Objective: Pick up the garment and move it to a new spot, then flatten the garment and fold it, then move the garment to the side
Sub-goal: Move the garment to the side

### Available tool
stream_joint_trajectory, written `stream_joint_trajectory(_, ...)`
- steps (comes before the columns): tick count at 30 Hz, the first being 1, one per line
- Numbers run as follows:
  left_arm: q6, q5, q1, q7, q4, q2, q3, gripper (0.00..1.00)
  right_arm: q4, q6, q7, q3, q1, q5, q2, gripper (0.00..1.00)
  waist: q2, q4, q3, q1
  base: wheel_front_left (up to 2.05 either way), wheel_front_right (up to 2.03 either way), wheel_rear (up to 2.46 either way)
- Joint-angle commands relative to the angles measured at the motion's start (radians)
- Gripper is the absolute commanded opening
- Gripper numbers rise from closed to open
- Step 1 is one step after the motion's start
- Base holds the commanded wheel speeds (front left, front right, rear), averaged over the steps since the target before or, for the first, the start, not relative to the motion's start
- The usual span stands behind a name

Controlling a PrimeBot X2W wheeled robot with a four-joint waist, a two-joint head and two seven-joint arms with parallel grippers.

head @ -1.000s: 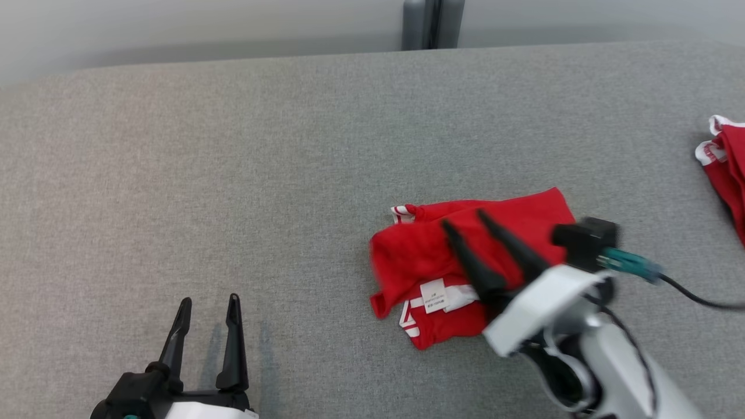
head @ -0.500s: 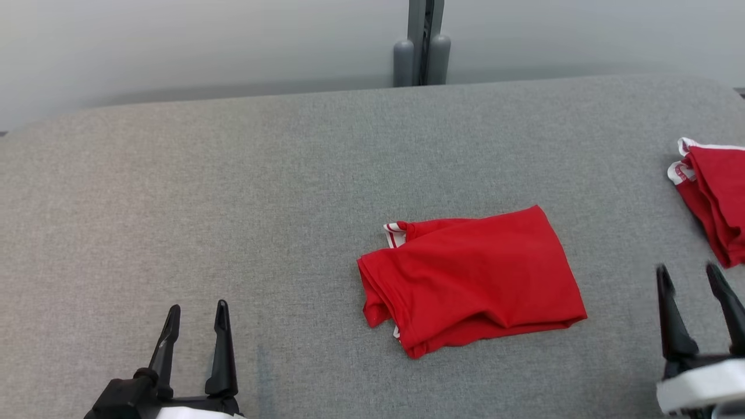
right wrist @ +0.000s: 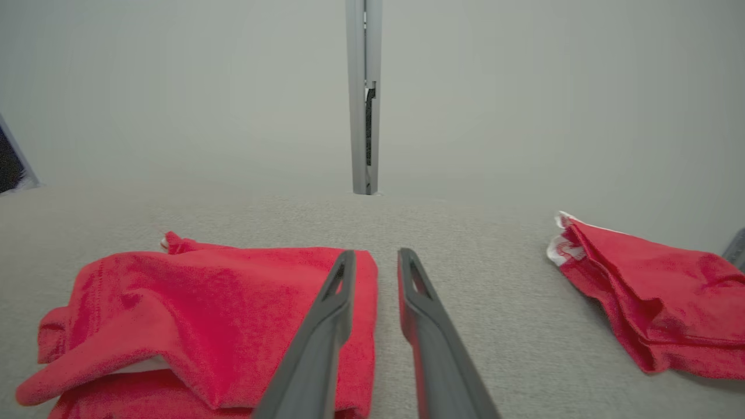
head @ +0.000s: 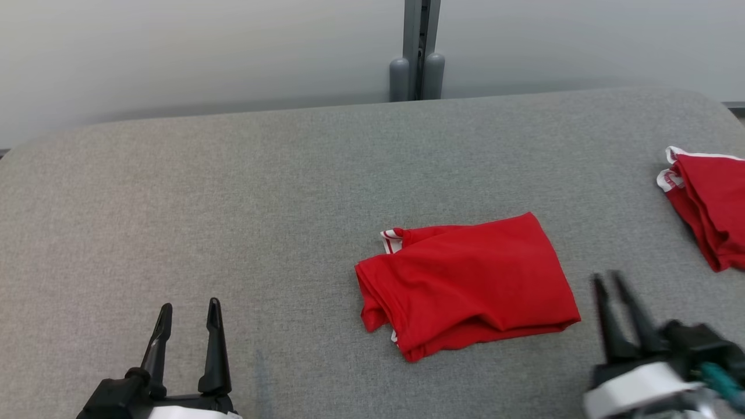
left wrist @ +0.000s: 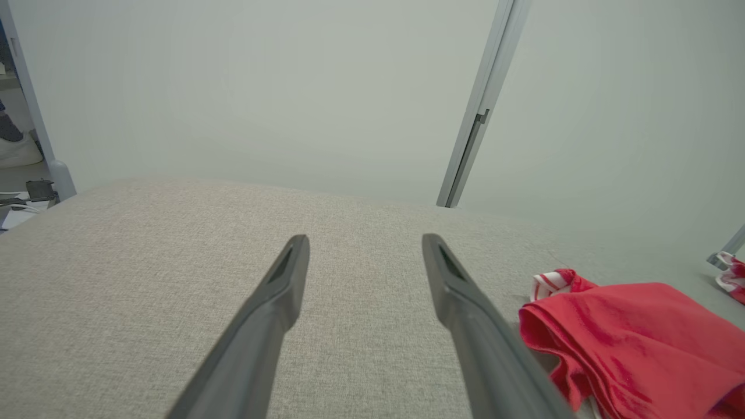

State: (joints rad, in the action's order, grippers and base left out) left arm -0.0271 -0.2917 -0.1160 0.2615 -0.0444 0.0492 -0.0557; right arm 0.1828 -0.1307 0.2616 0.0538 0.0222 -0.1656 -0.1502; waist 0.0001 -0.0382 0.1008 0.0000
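Note:
The garment (head: 465, 285) is a red shirt with white trim, folded into a rough rectangle on the grey padded table (head: 233, 203), right of centre. My right gripper (head: 606, 276) hovers just off its right edge, fingers a narrow gap apart and empty. In the right wrist view the right gripper (right wrist: 376, 252) points past the garment (right wrist: 221, 308), whose right edge lies under the left finger. My left gripper (head: 190, 304) stands wide open and empty at the lower left, well away from the cloth. The left wrist view shows the left gripper (left wrist: 365, 238) with the garment (left wrist: 634, 331) off to its right.
A second red garment (head: 707, 203) lies folded at the table's right edge, and it also appears to the right in the right wrist view as a red garment (right wrist: 646, 291). A grey post (head: 416, 52) rises behind the table's far edge against a pale wall.
My right gripper has pulled off the garment to the lower right and its fingers have narrowed. The garment's top layer now lies folded over, hiding its label. The camera has tilted.

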Motion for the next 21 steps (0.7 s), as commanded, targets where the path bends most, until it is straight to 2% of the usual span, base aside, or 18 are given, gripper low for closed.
stream_joint_trajectory(1,0.003,0.005,0.01,0.005,0.005,0.004,0.0,1.0,0.013,0.0,0.004,0.029,0.023,0.012,0.009,0.0,-0.0001,0.004,0.011,0.0,0.0,0.0,0.0)
stream_joint_trajectory(5,0.005,0.009,0.038,0.005,0.013,0.004,-0.019,1.0,0.121,0.0,0.004,0.189,0.125,0.031,0.034,0.0,-0.0001,0.026,0.051,0.0,0.0,0.0,0.0)
stream_joint_trajectory(10,0.002,0.012,0.053,0.005,0.012,0.003,-0.032,1.0,0.33,0.0,0.001,0.294,0.265,0.057,0.073,0.0,-0.0001,0.052,0.088,0.0,0.0,0.0,0.0)
stream_joint_trajectory(14,0.006,0.019,0.067,0.005,0.008,0.003,-0.03,1.0,0.48,0.0,-0.046,0.378,0.353,0.063,0.093,0.0,-0.0001,0.071,0.106,0.0,0.0,0.0,0.0)
stream_joint_trajectory(21,0.009,0.025,0.082,0.005,0.011,0.004,-0.029,1.0,0.563,-0.001,-0.081,0.566,0.436,-0.039,0.099,0.0,-0.0001,0.091,0.121,0.0,0.0,0.0,0.0)
